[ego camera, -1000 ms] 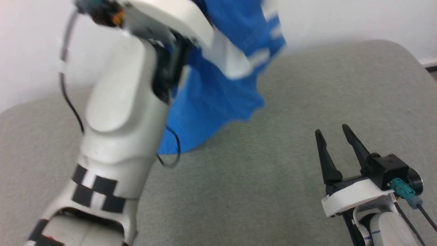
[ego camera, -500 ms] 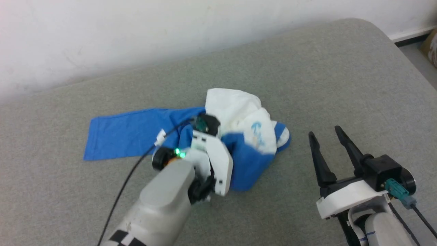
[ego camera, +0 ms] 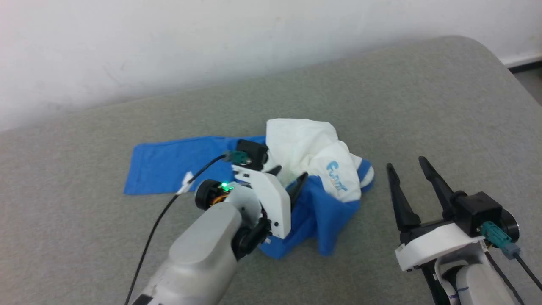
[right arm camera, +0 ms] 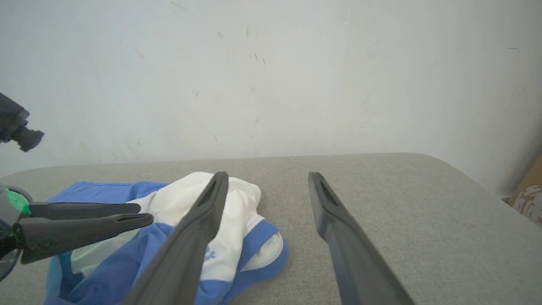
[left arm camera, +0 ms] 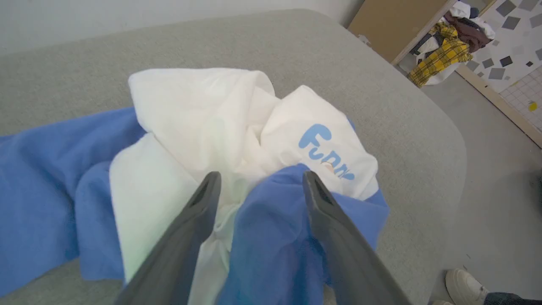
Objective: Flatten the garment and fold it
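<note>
Garment [ego camera: 305, 144] lies bunched, long axis left-right, blue sleeve [ego camera: 169, 167] pointing left.

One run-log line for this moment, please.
left tool open, astride a garment fold | garment crumpled on grey surface, not flat | right tool open, clear of garment

The shirt [ego camera: 313, 148] lies heaped on the table [ego camera: 423, 106], beneath and ahead of the left claw [ego camera: 291, 173], one fold between its spread jaws. A flat part stretches out to that claw's left. To its right, the right claw [ego camera: 405, 162] sits beside the heap, not touching.
</note>
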{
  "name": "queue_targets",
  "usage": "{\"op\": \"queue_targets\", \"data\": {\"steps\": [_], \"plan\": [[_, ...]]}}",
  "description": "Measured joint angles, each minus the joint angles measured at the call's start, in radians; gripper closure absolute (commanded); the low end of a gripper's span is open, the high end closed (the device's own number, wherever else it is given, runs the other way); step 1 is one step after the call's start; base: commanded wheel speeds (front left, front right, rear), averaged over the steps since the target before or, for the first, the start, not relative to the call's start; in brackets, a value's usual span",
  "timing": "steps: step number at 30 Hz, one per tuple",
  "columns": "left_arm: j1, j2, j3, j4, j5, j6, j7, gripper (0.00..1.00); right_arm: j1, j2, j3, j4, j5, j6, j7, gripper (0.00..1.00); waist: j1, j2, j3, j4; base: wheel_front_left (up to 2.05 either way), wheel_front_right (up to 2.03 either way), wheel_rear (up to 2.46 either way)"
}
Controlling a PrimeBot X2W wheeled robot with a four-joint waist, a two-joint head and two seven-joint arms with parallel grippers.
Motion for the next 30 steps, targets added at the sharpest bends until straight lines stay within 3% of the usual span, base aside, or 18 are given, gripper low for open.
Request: {"op": "queue_targets", "data": {"steps": [5, 10, 15, 19, 24, 30], "plan": [[0.06, 0.061, 0.041, -0.12, 0.006, 0.032, -0.12, 0.0, 0.01, 0.0, -0.011, -0.015, -0.002, 0.0, 0.007, 0.0, 0.0, 0.0, -0.014, 0.03, 0.0, 0.0, 0.0], [0.181, 0.177, 0.145, -0.305, 0.051, 0.136, -0.347, 0.0, 0.023, 0.0, -0.023, -0.037, -0.007, 0.0, 0.01, 0.0, 0.0, 0.0, -0.028, 0.081, 0.0, 0.0, 0.0], [0.28, 0.24, 0.25, -0.439, 0.144, 0.205, -0.389, 0.0, 0.029, 0.0, -0.026, -0.05, -0.014, 0.0, 0.019, 0.0, 0.0, 0.0, -0.031, 0.123, 0.0, 0.0, 0.0], [0.367, 0.249, 0.374, -0.566, 0.273, 0.224, -0.39, 0.0, 0.03, 0.0, -0.02, -0.062, -0.021, 0.0, 0.036, 0.0, 0.0, 0.0, -0.026, 0.148, 0.0, 0.0, 0.0], [0.495, 0.224, 0.487, -0.612, 0.38, 0.226, -0.39, 0.0, 0.035, 0.0, -0.013, -0.063, -0.027, 0.0, 0.046, 0.0, -0.0001, 0.0, -0.027, 0.168, 0.0, 0.0, 0.0], [0.581, 0.164, 0.583, -0.644, 0.441, 0.179, -0.39, 0.0, 0.046, 0.0, -0.002, -0.063, -0.038, 0.0, 0.063, 0.0, -0.0001, 0.0, -0.036, 0.186, 0.0, 0.0, 0.0]]}}
